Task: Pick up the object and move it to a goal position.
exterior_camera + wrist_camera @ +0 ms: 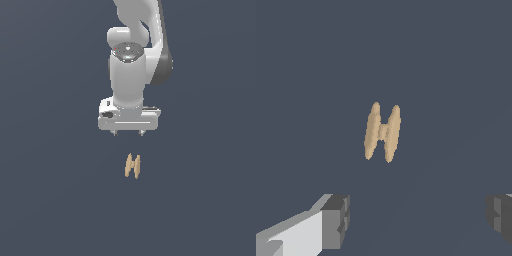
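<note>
The object (132, 166) is a small tan piece shaped like a rough "H", two slim pointed bars joined in the middle, lying on the dark grey floor. In the exterior view my white-grey gripper (128, 133) hangs just above and behind it, pointing down, its two short fingertips spread wide. Nothing is between them. The wrist view shows the object (382, 132) in the middle of the picture, apart from both fingers (336, 220), which stand far to either side of it. The object is much narrower than the gap.
A flat, uniform dark grey floor (50, 200) fills both views. The white arm (135, 45) rises behind the gripper out of the exterior view's upper edge. No goal marker shows.
</note>
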Controlling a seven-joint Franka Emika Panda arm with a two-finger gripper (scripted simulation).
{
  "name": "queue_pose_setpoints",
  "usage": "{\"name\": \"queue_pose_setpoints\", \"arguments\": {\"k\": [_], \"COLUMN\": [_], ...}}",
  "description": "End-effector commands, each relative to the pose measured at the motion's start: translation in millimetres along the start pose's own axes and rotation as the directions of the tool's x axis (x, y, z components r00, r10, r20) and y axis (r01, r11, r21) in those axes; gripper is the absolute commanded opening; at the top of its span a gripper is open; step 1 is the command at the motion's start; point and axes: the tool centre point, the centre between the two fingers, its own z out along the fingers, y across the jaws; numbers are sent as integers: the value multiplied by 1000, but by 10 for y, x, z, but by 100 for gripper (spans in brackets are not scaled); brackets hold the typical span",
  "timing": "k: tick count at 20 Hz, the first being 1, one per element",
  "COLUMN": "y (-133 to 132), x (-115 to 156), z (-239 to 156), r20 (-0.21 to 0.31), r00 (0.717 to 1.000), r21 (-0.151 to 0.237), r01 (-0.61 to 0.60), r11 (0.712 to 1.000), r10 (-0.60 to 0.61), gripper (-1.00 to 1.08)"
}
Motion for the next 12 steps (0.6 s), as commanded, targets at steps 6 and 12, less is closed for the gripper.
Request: {"name": "queue_pose_setpoints", "arguments": {"k": [6,12], "y": [-8,-9], "x": [78,116], "z": [-61,-126], "r20": [-23,-39], "r00": [999,998], "r21": [-13,-21], "r01": [24,42], "r11": [1000,999], "r10": [-24,-43], "gripper": [100,100]}}
